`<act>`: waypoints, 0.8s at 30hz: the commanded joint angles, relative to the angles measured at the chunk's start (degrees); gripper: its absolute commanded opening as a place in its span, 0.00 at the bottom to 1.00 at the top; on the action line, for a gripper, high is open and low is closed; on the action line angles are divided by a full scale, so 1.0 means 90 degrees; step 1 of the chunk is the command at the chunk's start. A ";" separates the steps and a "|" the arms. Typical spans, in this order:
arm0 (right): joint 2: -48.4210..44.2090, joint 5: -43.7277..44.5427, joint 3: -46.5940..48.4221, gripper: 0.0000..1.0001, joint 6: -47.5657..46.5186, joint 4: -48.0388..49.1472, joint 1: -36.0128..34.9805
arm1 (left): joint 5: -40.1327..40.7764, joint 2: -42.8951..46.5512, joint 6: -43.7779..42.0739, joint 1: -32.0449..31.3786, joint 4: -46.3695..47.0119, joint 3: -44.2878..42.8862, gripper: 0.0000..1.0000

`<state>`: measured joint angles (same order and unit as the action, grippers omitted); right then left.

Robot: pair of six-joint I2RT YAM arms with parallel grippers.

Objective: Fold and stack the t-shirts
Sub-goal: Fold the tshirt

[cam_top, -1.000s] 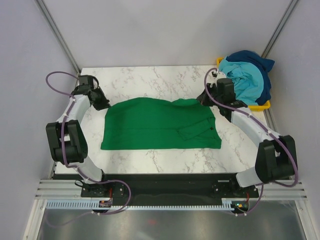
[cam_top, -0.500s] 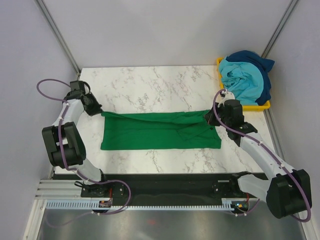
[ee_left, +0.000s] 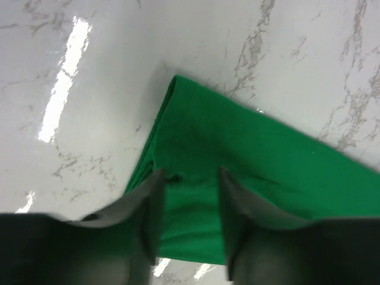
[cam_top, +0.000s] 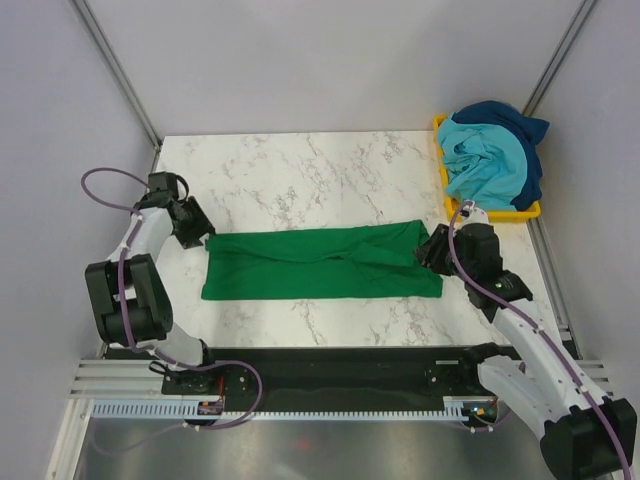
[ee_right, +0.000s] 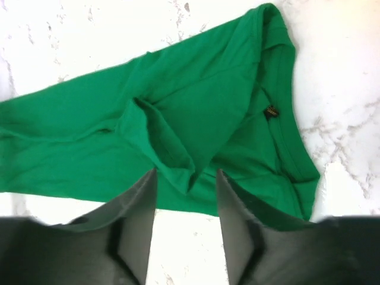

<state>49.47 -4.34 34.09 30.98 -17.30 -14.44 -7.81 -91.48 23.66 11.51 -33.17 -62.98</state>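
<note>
A green t-shirt (cam_top: 320, 262) lies folded lengthwise into a long band across the middle of the marble table (cam_top: 300, 170). My left gripper (cam_top: 197, 232) is at the band's left end, open, with nothing between its fingers; green cloth (ee_left: 237, 172) shows below the gap. My right gripper (cam_top: 432, 250) is at the band's right end, open too, above the collar end of the shirt (ee_right: 196, 124), where a small label (ee_right: 271, 111) shows. More t-shirts, light blue and dark blue (cam_top: 495, 150), are heaped at the back right.
The heap of shirts rests in a yellow bin (cam_top: 524, 212) at the table's back right corner. Grey walls and metal frame posts close in the table on three sides. A black rail (cam_top: 320, 365) runs along the near edge between the arm bases.
Both grippers carried the shirt's far edge toward the near side, folding it in half lengthwise, then opened and let go. The right arm swung down toward the near right.
</note>
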 commanded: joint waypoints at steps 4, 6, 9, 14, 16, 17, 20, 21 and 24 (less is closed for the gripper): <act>-0.0936 0.0638 -0.0213 0.81 0.0834 -0.1417 -0.0007 | 0.1434 0.1344 0.0426 -0.0019 -0.0377 0.0162 0.75; -0.1063 0.0697 -0.0281 0.83 0.0961 -0.1311 -0.0017 | 0.1522 0.1812 0.0515 -0.0067 -0.0164 0.0249 0.73; -0.0665 0.0502 -0.0262 0.83 0.0942 -0.0804 -0.0017 | 0.1551 0.1991 0.0399 -0.0399 0.0247 0.0338 0.72; 0.1050 -0.0084 0.0040 0.82 0.0981 0.0211 -0.0260 | 0.1679 0.1231 0.0437 -0.1520 0.0199 0.0094 0.68; 0.1841 0.0061 0.0303 0.82 0.1010 0.0475 -0.0475 | 0.1776 0.0802 0.0583 -0.1930 0.0179 0.0074 0.66; 0.2117 0.0139 0.0411 0.82 0.1020 0.0516 -0.0534 | 0.1786 0.0664 0.0632 -0.2010 0.0199 0.0084 0.66; 0.3150 0.0442 0.0811 0.82 0.1020 0.0536 -0.0623 | 0.1582 -0.0018 0.0847 -0.2060 0.0248 0.0084 0.64; 0.3387 0.0443 0.0996 0.82 0.1020 0.0535 -0.0632 | 0.1446 -0.0166 0.0896 -0.2060 0.0296 0.0103 0.64; 0.4315 0.0852 0.1435 0.83 0.0904 0.0526 -0.0623 | 0.1173 -0.0781 0.0936 -0.2070 0.0306 0.0103 0.62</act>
<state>83.53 -0.93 42.37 39.33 -14.74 -20.03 4.93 -95.15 29.26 -7.46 -31.48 -61.45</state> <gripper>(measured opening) 0.823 0.627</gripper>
